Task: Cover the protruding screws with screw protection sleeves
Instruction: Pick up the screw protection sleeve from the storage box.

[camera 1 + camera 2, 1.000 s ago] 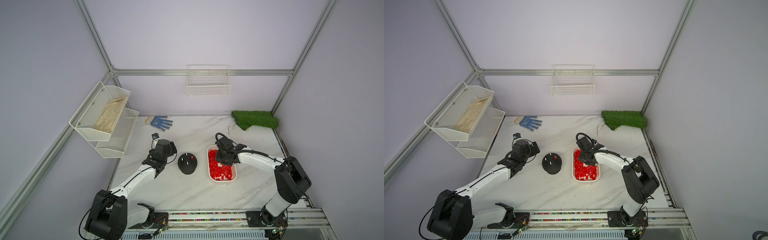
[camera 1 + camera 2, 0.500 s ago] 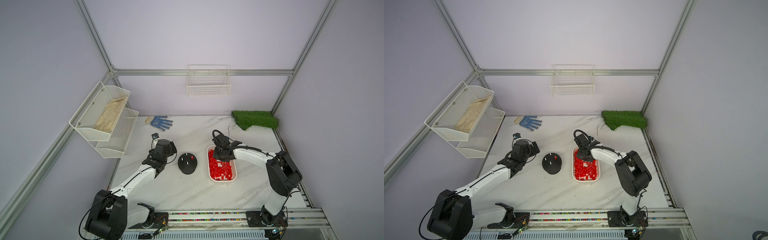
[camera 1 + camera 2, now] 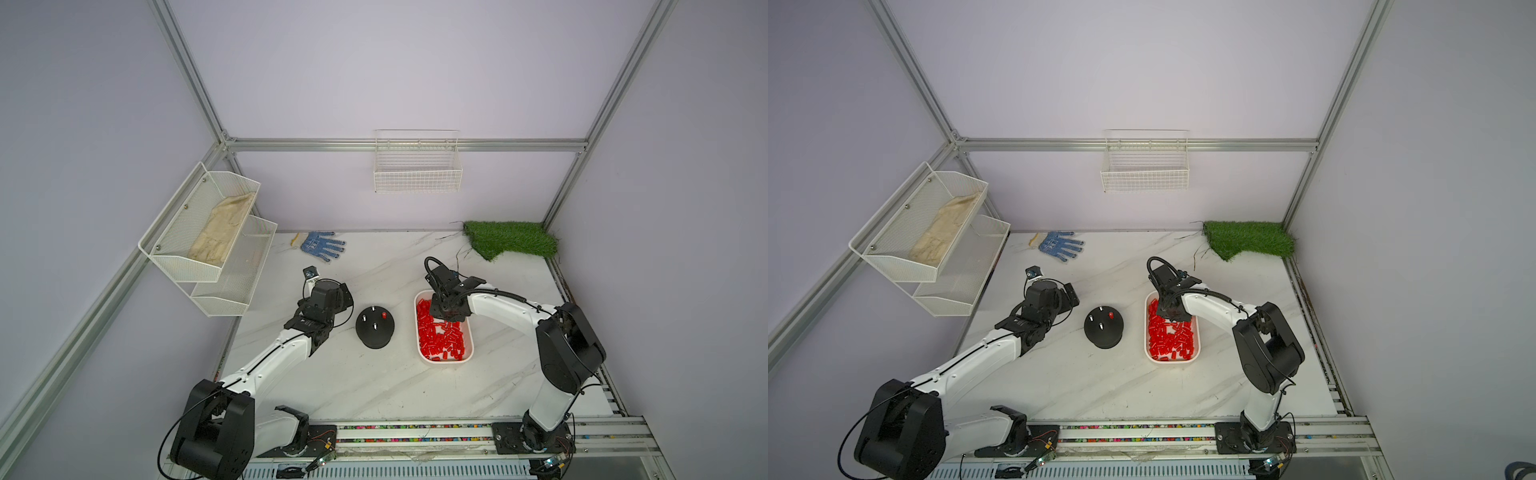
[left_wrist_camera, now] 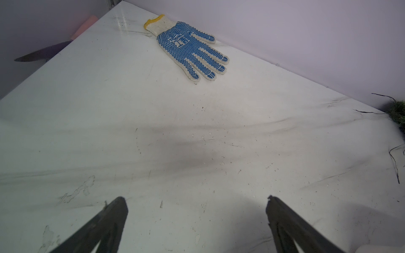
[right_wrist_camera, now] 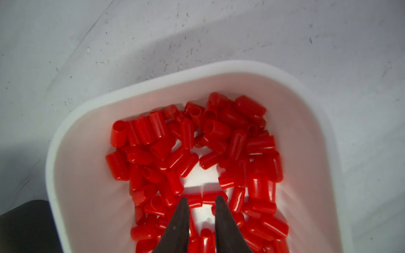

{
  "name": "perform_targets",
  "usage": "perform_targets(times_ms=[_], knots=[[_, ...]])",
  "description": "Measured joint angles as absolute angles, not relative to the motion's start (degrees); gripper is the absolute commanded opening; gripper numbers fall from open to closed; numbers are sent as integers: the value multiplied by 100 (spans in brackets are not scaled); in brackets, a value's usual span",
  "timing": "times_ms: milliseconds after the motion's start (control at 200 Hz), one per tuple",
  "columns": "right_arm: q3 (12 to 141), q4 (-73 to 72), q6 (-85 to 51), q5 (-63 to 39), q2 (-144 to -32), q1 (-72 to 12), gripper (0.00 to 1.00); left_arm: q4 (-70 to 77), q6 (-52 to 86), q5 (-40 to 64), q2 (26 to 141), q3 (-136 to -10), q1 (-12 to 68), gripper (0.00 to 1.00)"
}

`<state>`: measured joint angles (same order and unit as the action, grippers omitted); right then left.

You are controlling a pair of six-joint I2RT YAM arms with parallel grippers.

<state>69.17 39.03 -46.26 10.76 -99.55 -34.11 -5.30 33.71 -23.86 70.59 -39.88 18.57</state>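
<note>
Over the white tray, the right end effector hangs low among the screw protection sleeves, jaws parted narrowly with nothing clearly pinched, so the pick should single out one sleeve at the tips and close on its sides, leaving its open mouth free. Beside the tray, the black domed base carries three bare protruding screws and one red-capped; farther from the tray, the left end effector gapes wide and empty above the tabletop.
</note>
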Motion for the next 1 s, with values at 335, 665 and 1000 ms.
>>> perform_targets(times_ms=[335,665,1000], knots=[[6084,3400,-5677,812,-9559,-3411,25,-541,3371,-2386,7022,-3979,1857,100],[6040,3037,-5927,808,-9631,-3336,29,-530,3371,-2405,6947,-3981,1857,100],[5865,2797,-6075,692,-9815,-3299,34,-530,3369,-2429,6947,-3979,1857,100]])
